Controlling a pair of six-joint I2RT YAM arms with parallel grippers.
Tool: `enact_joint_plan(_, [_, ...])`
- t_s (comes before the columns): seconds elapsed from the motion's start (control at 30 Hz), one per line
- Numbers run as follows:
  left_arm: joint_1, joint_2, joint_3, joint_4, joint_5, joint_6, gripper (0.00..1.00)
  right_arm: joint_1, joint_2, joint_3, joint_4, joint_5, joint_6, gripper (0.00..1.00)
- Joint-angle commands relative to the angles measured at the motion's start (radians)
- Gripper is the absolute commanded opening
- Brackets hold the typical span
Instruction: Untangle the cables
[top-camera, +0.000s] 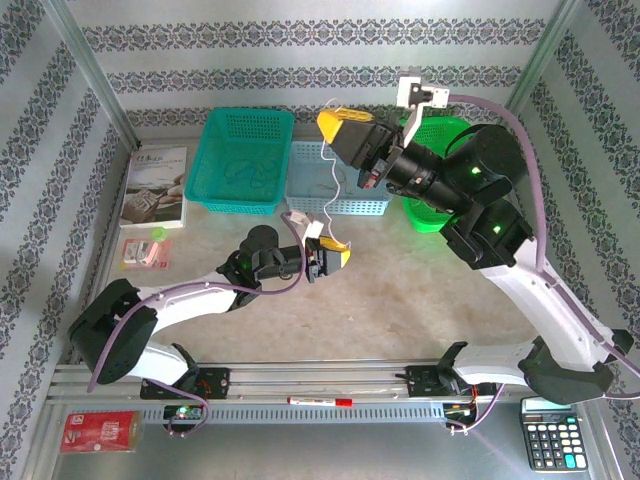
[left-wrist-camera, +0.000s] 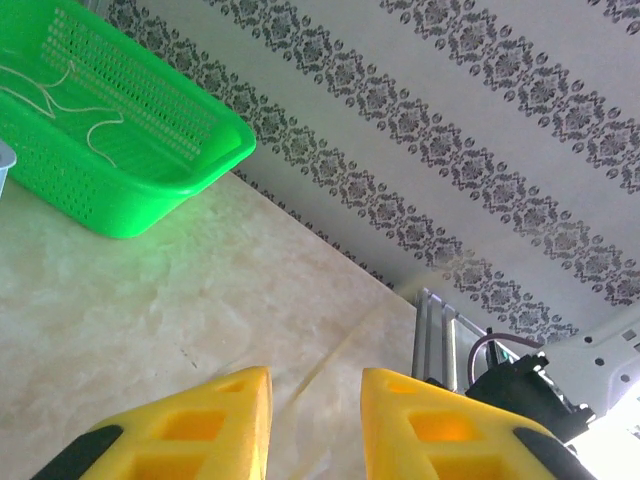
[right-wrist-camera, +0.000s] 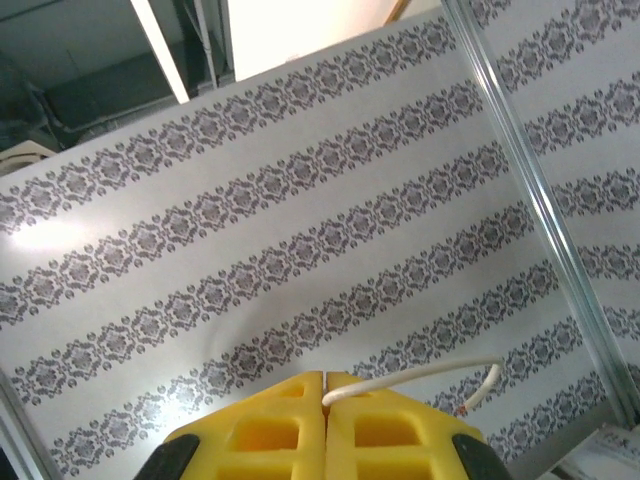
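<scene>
My right gripper (top-camera: 335, 125) is raised above the pale blue basket (top-camera: 350, 205) and shut on a whitish cable (top-camera: 328, 185). The cable hangs down in curls to just above my left gripper (top-camera: 335, 250). In the right wrist view the cable's short end (right-wrist-camera: 420, 372) sticks out to the right of the closed yellow fingertips (right-wrist-camera: 327, 378). My left gripper (left-wrist-camera: 315, 385) is open well above the table, and a faint pale streak (left-wrist-camera: 330, 355) runs between its fingers. More whitish cables (left-wrist-camera: 60, 100) lie in the green basket (left-wrist-camera: 190, 170). Thin strands (top-camera: 238, 172) also lie in the teal basket (top-camera: 215, 195).
The green basket (top-camera: 445, 135) stands at the back right, behind my right arm. A book (top-camera: 155, 185) and pink packets (top-camera: 145, 250) lie at the left. A red marker (top-camera: 320, 401), a calculator (top-camera: 550, 440) and a red packet (top-camera: 100, 430) sit along the near rail.
</scene>
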Motion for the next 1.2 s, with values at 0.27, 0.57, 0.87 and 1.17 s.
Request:
enact_joint_plan(0.27, [-0.012, 0.077, -0.053, 0.188, 0.024, -0.071, 0.23, -0.026, -0.018, 0.054, 0.01, 0.023, -0.037, 0.0])
enact_joint_plan(0.57, [-0.012, 0.1, -0.078, 0.253, 0.026, -0.106, 0.16, -0.037, -0.029, 0.035, 0.016, 0.028, -0.035, 0.0])
enact_joint_plan(0.87, [-0.012, 0.075, -0.124, 0.275, 0.007, -0.117, 0.04, -0.067, -0.073, 0.003, -0.025, 0.088, -0.11, 0.0])
enact_joint_plan(1.17, [-0.011, -0.02, -0.189, 0.197, -0.027, -0.082, 0.0, -0.272, -0.182, -0.12, -0.046, 0.132, -0.094, 0.0])
